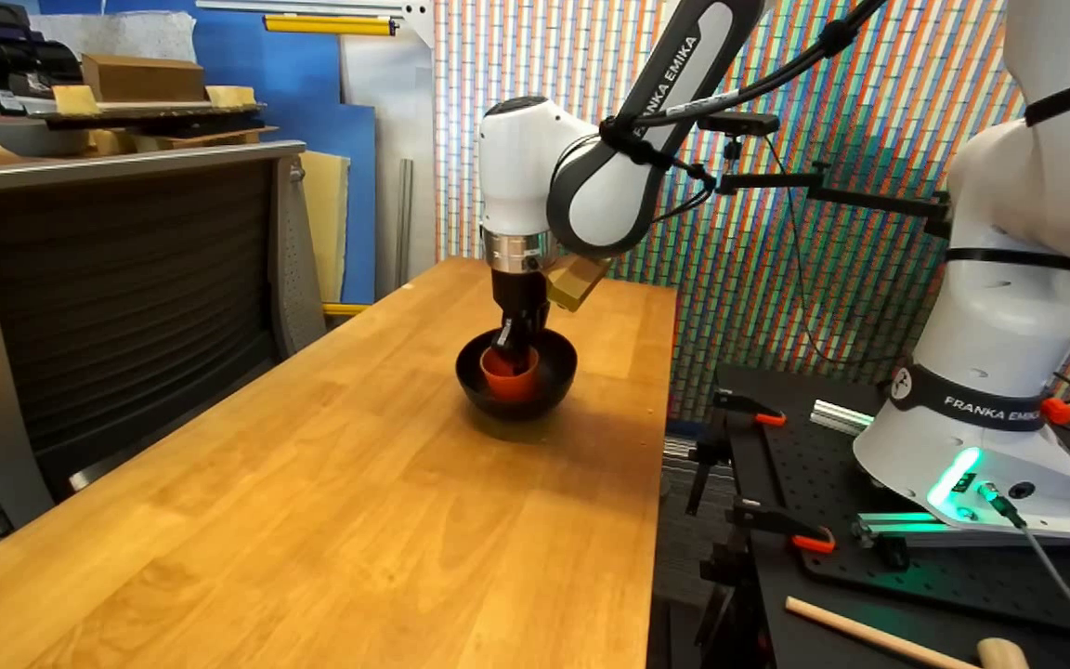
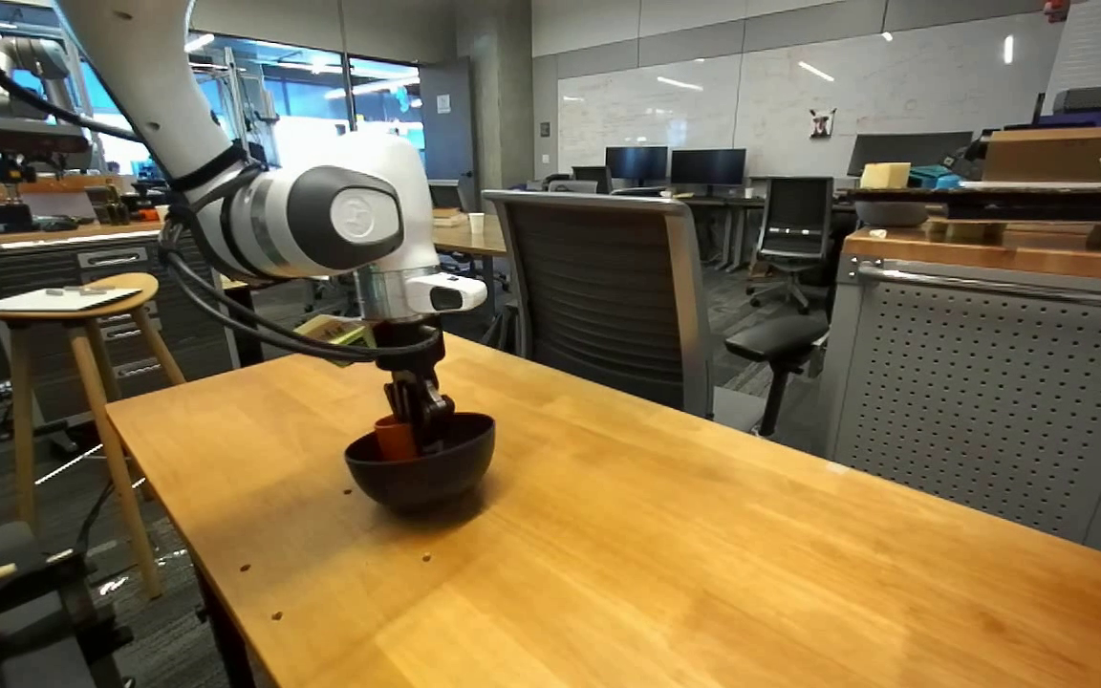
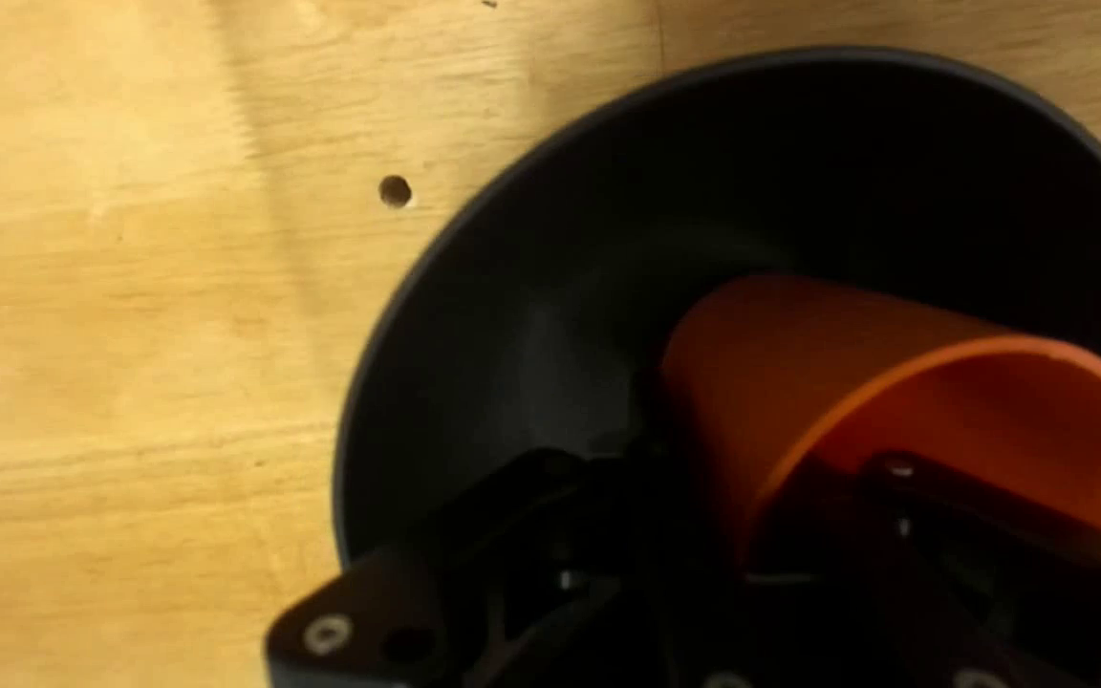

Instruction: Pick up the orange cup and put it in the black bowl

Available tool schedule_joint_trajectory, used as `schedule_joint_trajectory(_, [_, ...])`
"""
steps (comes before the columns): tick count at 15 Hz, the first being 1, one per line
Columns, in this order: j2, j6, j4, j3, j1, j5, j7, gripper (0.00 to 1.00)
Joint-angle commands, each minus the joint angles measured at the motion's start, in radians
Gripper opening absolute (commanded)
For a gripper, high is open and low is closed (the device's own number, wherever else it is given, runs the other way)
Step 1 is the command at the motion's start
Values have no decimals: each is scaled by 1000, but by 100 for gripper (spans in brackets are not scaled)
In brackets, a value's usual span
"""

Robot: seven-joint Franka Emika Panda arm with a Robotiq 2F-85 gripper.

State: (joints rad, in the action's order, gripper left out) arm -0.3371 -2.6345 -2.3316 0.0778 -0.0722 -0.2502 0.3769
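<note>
The orange cup [image 1: 510,383] is sitting inside the black bowl [image 2: 421,485], apparently leaning. Its wall is being straddled by the fingers [image 3: 971,516], one within the mouth, one outside; whether it is being pinched or merely flanked cannot be told. The bowl is being supported by the worktop [image 1: 386,520]. A toppled cup is being judged possible, should its wall be caught by either finger during withdrawal.

On that white arm [image 1: 999,307] I can read FRANKA EMIKA across a black band [image 1: 972,405]; just below the band glows a green strip [image 1: 954,476], well above it run black cables [image 1: 776,76].
</note>
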Motion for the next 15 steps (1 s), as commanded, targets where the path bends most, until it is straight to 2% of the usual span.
schedule_joint_trajectory(1, [18,2,17,6,-21,-4,-53,45])
schedule_joint_trajectory(6, [170,27,-19,-71,-16,59,-177,84])
schedule_joint_trajectory(8, [253,54,-27,-107,3,135,-244,99])
schedule_joint_trajectory(13, [459,189,-44,-113,5,317,-383,100])
schedule_joint_trajectory(14, [497,238,-46,-108,-2,388,-447,100])
schedule_joint_trajectory(15, [530,286,-54,-101,-3,383,-440,100])
